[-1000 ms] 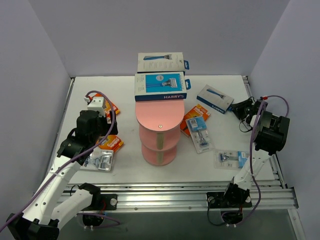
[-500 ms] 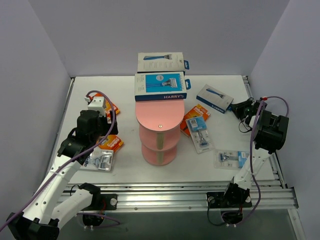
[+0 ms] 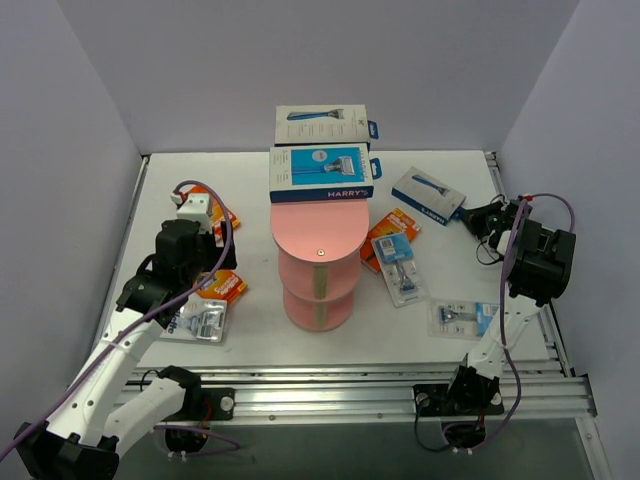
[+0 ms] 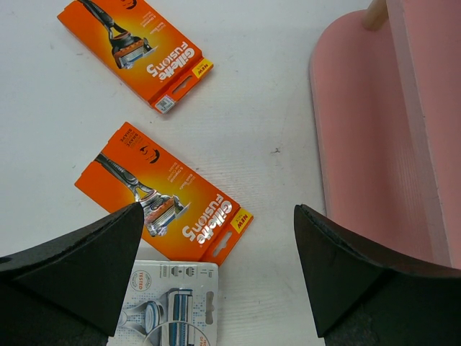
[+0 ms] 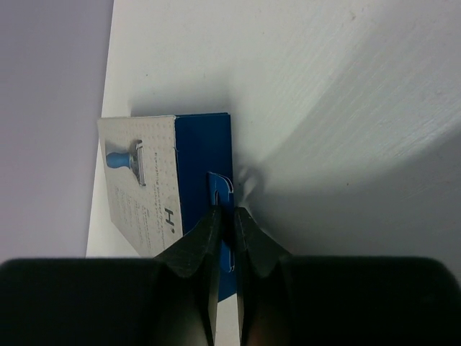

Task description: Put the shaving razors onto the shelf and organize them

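Nearest, right of the shelf [image 3: 318,235], a clear blister pack [image 3: 462,318] lies flat on the table [image 3: 250,185]. Left of the shelf lie another clear pack [image 3: 205,320] and an orange razor card [image 4: 162,198], with the left gripper [image 4: 218,209] above them, its fingers spread wide and holding nothing. A second orange card [image 4: 137,43] lies farther back. Just right of the shelf sit an orange pack [image 3: 390,232] and a blue-card blister [image 3: 403,272]. Farther right, the right gripper [image 5: 225,213] is clamped on the blue hang tab of a Harry's box [image 5: 169,191]. Two Harry's boxes [image 3: 321,172] are at the far end of the shelf's top tier.
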Controlling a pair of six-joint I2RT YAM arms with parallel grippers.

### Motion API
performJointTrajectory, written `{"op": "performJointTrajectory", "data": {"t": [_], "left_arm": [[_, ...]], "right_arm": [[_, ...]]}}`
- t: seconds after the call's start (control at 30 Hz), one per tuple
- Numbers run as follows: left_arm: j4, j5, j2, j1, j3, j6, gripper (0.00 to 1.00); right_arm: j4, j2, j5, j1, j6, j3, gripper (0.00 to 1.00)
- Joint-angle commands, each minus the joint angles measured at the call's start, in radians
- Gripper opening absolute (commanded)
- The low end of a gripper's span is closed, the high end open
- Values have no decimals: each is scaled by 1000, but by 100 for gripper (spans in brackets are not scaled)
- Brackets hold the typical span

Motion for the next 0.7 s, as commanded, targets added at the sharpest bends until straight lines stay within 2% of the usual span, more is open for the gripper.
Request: {"op": "performJointTrajectory", "data": {"t": [0.0, 0.23, 0.67], "left_arm": [[22, 8, -14, 7, 25, 8, 94], [22, 11, -30, 7, 22, 7, 94], [22, 15, -63, 7, 17, 1, 94]], "right_arm": [[-51, -37, -9, 13, 9, 31, 5], [-100, -129, -3, 29, 19, 36, 0], [-260, -422, 23, 64, 16, 8, 0]]}}
